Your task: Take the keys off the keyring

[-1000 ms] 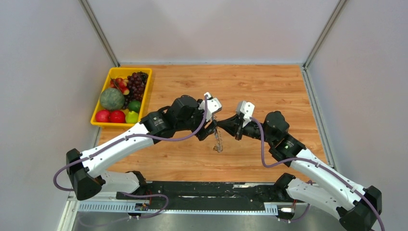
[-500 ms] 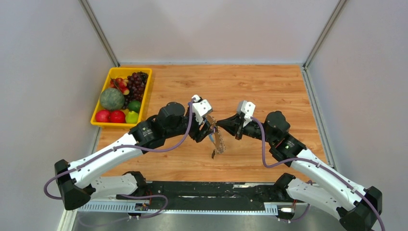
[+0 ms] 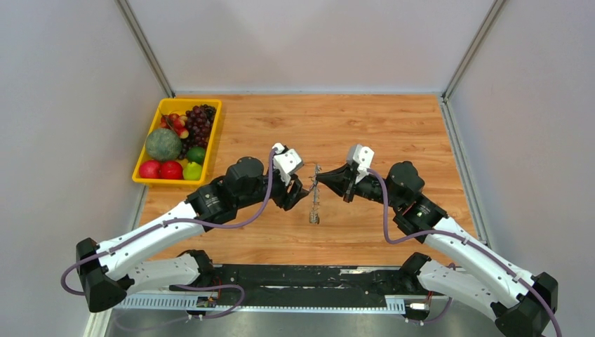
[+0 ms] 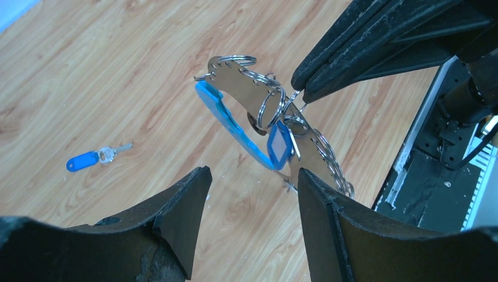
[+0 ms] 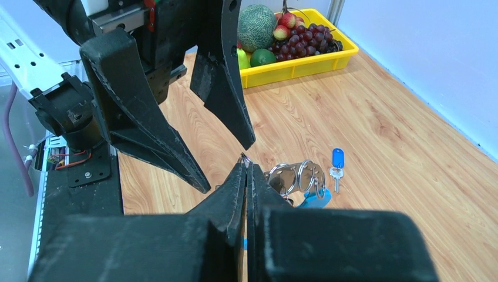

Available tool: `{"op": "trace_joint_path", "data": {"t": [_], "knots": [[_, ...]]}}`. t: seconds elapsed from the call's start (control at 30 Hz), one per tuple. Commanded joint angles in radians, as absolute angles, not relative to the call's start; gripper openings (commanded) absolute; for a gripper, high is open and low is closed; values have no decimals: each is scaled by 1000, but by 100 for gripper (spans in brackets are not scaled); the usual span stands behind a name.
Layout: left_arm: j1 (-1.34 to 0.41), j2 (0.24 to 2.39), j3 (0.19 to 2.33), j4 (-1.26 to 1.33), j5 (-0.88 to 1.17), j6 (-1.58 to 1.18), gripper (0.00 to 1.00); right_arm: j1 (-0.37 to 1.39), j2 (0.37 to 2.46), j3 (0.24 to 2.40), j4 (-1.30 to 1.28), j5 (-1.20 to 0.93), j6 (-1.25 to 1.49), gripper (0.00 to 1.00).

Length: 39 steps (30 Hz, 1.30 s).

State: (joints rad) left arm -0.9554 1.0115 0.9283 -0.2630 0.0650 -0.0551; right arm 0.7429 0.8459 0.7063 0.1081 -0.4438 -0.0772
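The keyring (image 4: 246,100) is a shiny metal hoop with a blue curved segment (image 4: 226,120), several small rings and a blue-headed key (image 4: 279,144) on it. It hangs in the air in the top view (image 3: 315,203). My right gripper (image 3: 319,184) is shut on one of its small rings; its closed tips (image 5: 246,167) show in the right wrist view, with the keyring (image 5: 296,175) just beyond. My left gripper (image 4: 252,176) is open and empty, just left of the keyring and not touching it (image 3: 298,192). One loose blue-headed key (image 4: 89,160) lies on the table (image 5: 337,161).
A yellow tray (image 3: 158,112) holding fruit stands at the far left of the wooden table (image 3: 393,126). Grey walls close in the table at the back and both sides. The arm bases and a black rail (image 3: 302,277) run along the near edge.
My left arm has pulled back slightly to the left, still close to the keyring. The keyring swung out at an angle, then dropped back and hangs straight from the right gripper.
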Motion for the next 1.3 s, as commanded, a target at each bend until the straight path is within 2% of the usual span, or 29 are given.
{"op": "trace_joint_path", "data": {"t": [0.0, 0.47, 0.7, 0.93, 1.13, 1.2, 1.27], "knots": [[-966, 1005, 909, -160, 56, -66, 66, 745, 821, 761, 169, -437, -58, 0], [-998, 1045, 877, -93, 43, -38, 65, 745, 823, 765, 169, -439, -52, 0], [-997, 1082, 895, -65, 4, -40, 57, 745, 823, 770, 170, -446, -42, 0], [-997, 1090, 898, -42, 3, -44, 43, 746, 821, 769, 173, -452, -37, 0], [-998, 1092, 890, -7, 26, -47, 47, 746, 825, 767, 178, -459, -30, 0], [-998, 1096, 890, -6, 29, -46, 41, 746, 823, 765, 179, -459, -29, 0], [-997, 1098, 893, -5, 35, -45, 29, 745, 822, 762, 179, -451, -27, 0]]}}
